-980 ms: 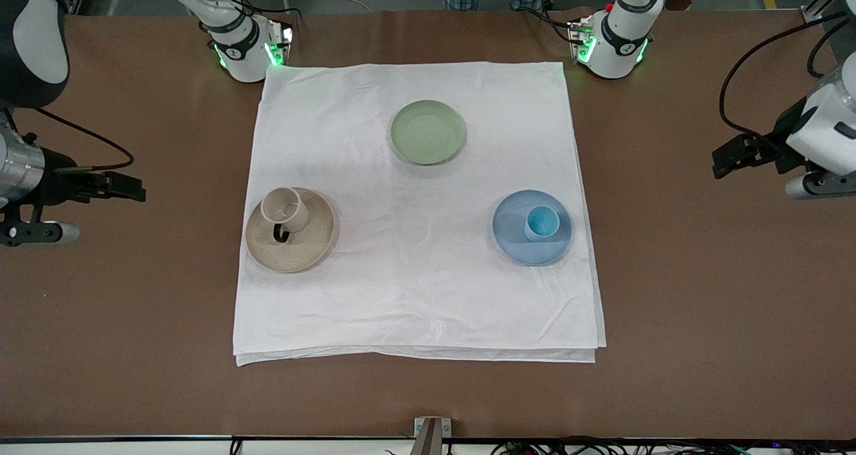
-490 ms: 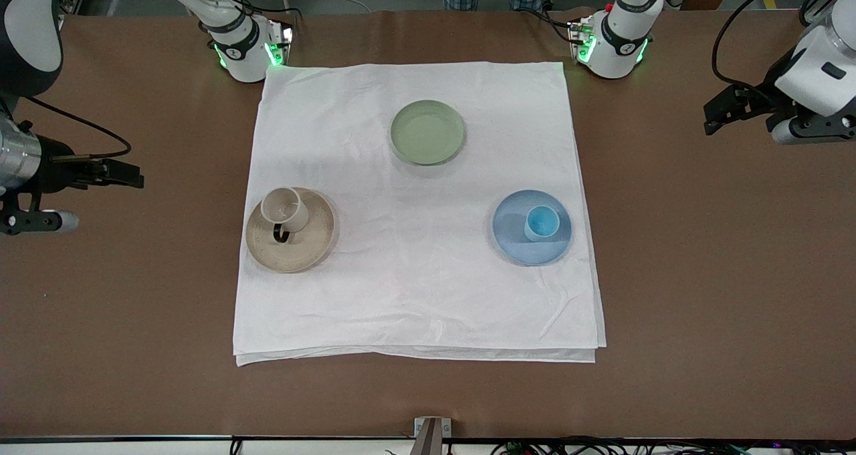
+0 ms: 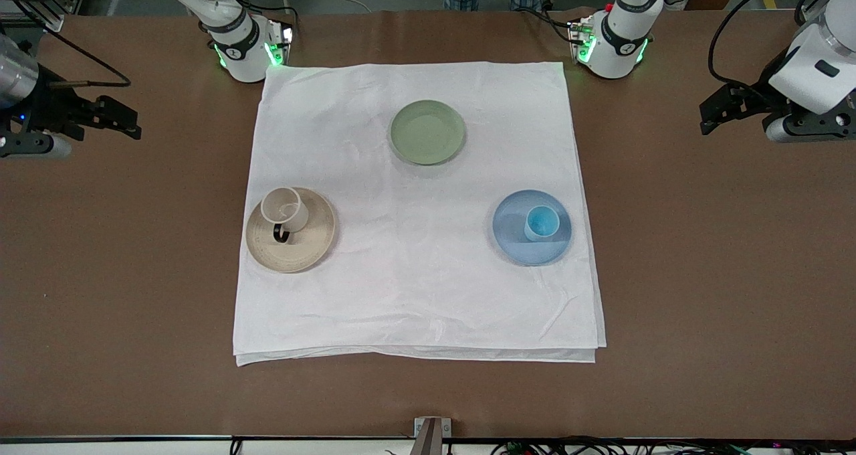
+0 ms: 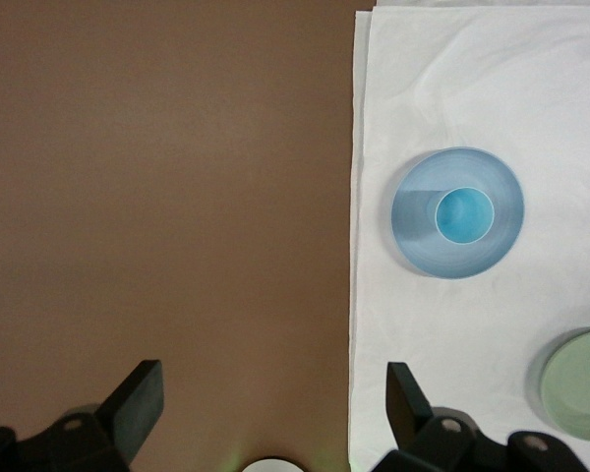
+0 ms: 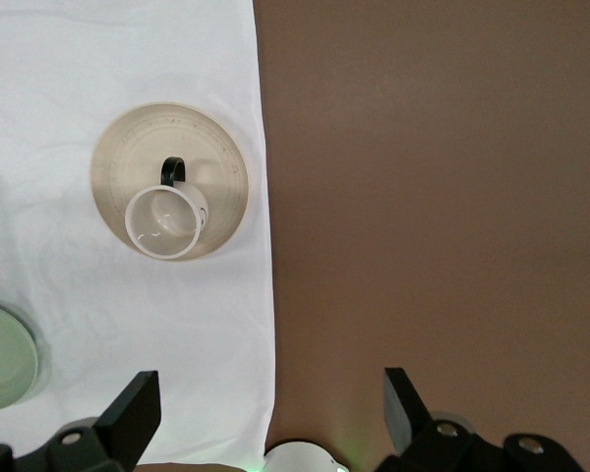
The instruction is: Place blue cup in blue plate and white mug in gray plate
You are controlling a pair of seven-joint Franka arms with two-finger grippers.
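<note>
Both placements look finished. The blue cup (image 3: 542, 223) stands upright in the blue plate (image 3: 513, 239), at the right of centre in the front frame, and the white mug (image 3: 285, 209) stands in the gray plate (image 3: 309, 246), at the left of centre, its dark handle pointing toward the lower edge of the frame. Both plates sit on the white cloth (image 3: 414, 288) spread over the brown counter (image 3: 702, 274). A green plate (image 3: 428, 132) with nothing in it lies in the upper middle of the cloth.

The 2 arms are off the cloth, the right one still moving. The left pincer (image 3: 704, 119) hovers over bare counter at the upper right of the front frame, and its wrist view shows the fingers (image 4: 138, 403) spread wide with nothing between them. The right pincer (image 3: 131, 123) hovers over bare counter at the upper left, likewise wide and holding nothing in its own wrist view.

My judgement is that no placing step remains; the next move calls only for the arms to stay clear of the dishes, perhaps settling to rest.

Hard to make out: the mug sits off centre, toward the plate's upper-left rim in the front frame, and whether its base is wholly on the flat cannot be told. Both arms' upper links are cut off by the frame edges, and the front view shows each pincer only side-on.
</note>
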